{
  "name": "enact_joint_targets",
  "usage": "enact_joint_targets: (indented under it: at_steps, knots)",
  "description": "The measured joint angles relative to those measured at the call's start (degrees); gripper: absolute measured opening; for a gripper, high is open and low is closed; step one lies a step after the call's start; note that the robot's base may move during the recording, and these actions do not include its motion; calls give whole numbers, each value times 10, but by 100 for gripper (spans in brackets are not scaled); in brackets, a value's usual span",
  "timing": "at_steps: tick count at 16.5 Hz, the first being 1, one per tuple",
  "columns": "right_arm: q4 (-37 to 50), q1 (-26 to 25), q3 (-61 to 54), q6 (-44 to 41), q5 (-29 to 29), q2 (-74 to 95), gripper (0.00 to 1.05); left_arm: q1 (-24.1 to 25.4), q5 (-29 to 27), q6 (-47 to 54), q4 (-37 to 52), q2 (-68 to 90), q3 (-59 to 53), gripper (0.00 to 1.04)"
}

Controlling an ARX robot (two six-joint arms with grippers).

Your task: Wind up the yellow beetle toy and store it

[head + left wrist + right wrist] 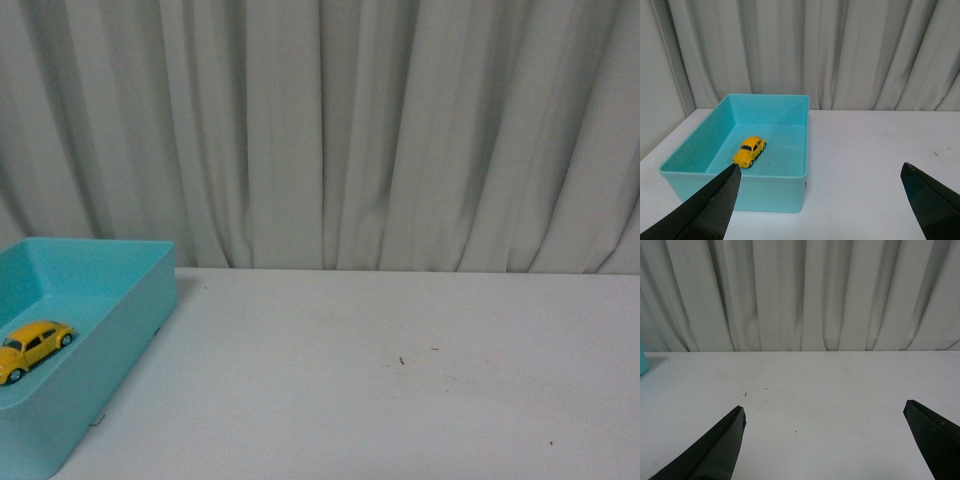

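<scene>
Currently: yellow beetle toy (749,151) inside teal bin (772,192); left gripper (822,192) and right gripper (825,432) both spread, empty; recommended withdrawal clear of bin walls.

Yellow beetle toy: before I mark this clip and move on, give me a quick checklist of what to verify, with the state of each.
1. Yellow beetle toy inside the teal bin: ok.
2. Toy upright on its wheels on the bin floor: ok.
3. Left gripper open, holding nothing: ok.
4. Right gripper open, holding nothing: ok.
5. Bin resting flat on the white table: ok.
6. Toy wound up: cannot tell.
</scene>
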Motion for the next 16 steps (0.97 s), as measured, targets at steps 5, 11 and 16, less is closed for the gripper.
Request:
enact_joint_targets:
  at_steps: [5, 11, 16]
  knots:
    - [0, 0, 0, 0, 0, 0, 98, 0, 0, 0, 0, 0, 0, 98]
    - [2, 0, 0, 0, 0, 0, 98, 0, 0, 0, 0, 0, 0, 98]
    - [1, 0, 0, 0, 0, 0, 98, 0, 0, 0, 0, 0, 0, 98]
